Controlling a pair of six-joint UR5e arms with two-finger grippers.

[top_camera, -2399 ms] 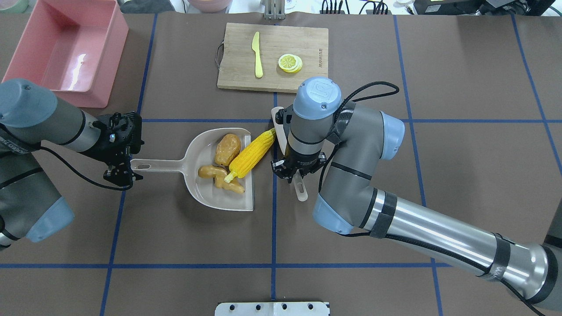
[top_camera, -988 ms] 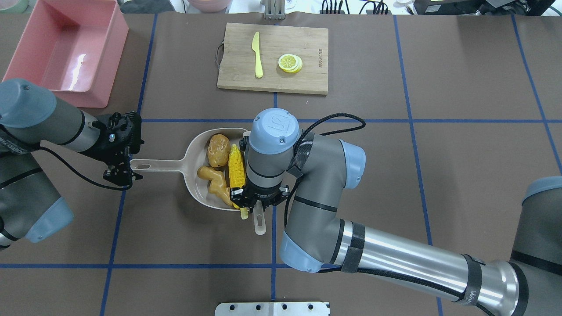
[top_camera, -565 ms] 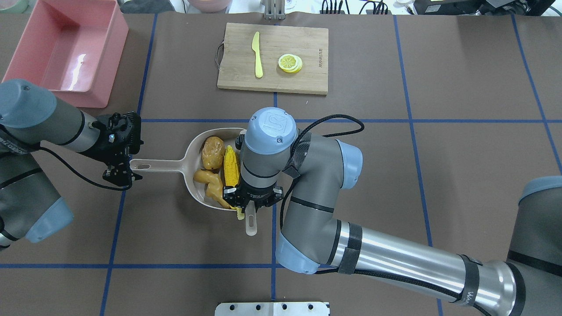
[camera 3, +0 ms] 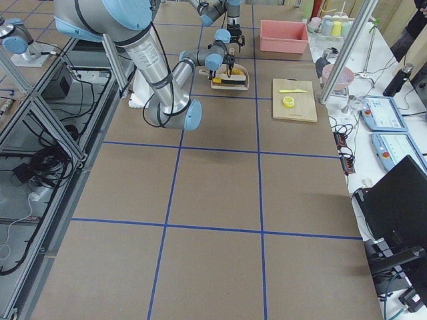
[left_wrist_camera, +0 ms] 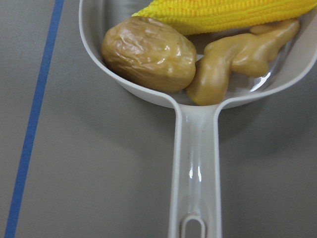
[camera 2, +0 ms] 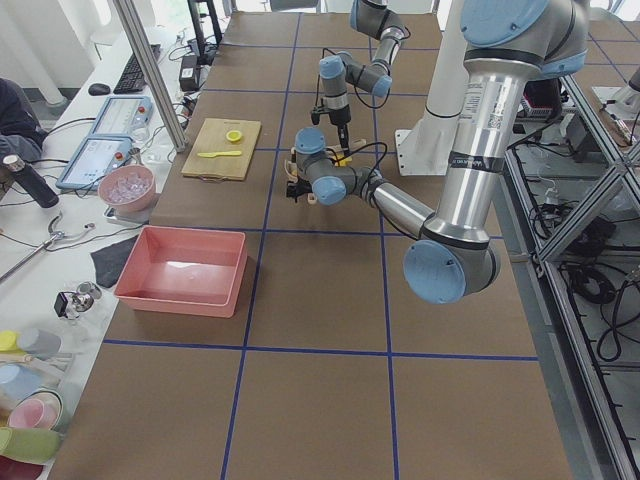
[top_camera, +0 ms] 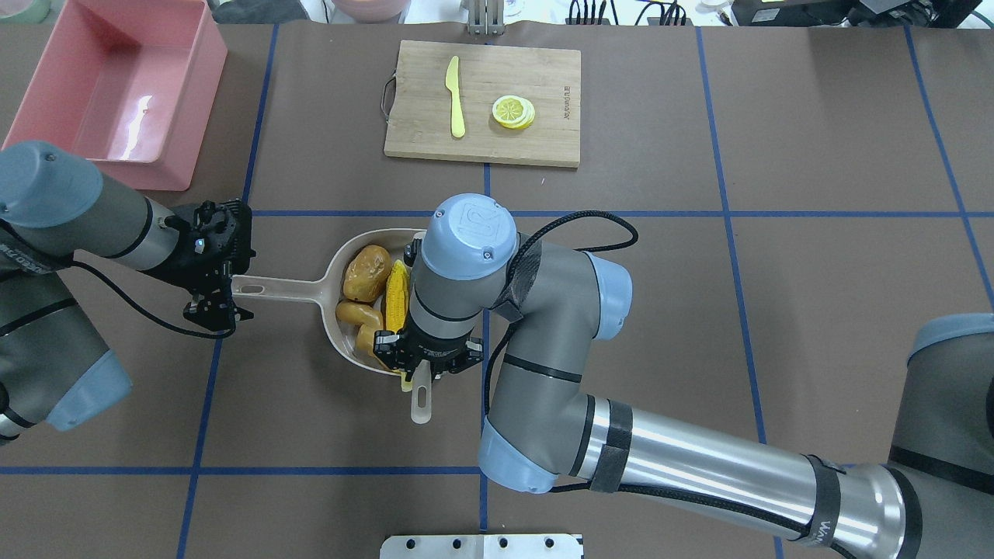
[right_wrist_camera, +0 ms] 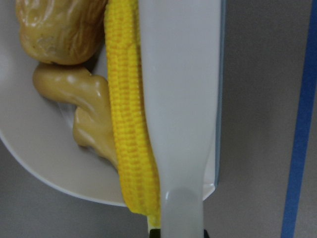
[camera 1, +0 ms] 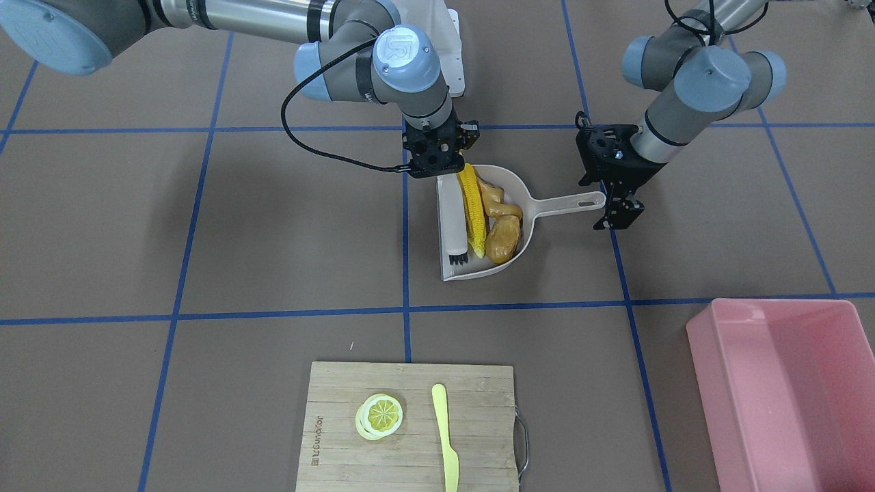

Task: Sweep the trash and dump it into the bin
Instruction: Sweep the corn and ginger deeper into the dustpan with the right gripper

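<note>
Pink plastic bin (top_camera: 198,93) was noted at the far-left corner of the worktop (top_camera: 699,310), well apart from the trash. The beige dustpan (top_camera: 279,290) lay with its handle tip by the left end effector (top_camera: 213,309). In the pan were recorded the potato-like lump (top_camera: 367,272), the ginger root (top_camera: 356,314) and the corn cob (top_camera: 397,295), the cob pressed lengthwise against a pale brush (top_camera: 421,400). The brush handle was clamped in the right end effector (top_camera: 423,365).

Smooth beige plastic dustpan (left_wrist_camera: 196,163) gleams, wrinkled orange-brown potato-like lump (left_wrist_camera: 148,53) shines, brown table cover (top_camera: 815,326) looks matt, pink plastic tub (top_camera: 116,101) glints.
</note>
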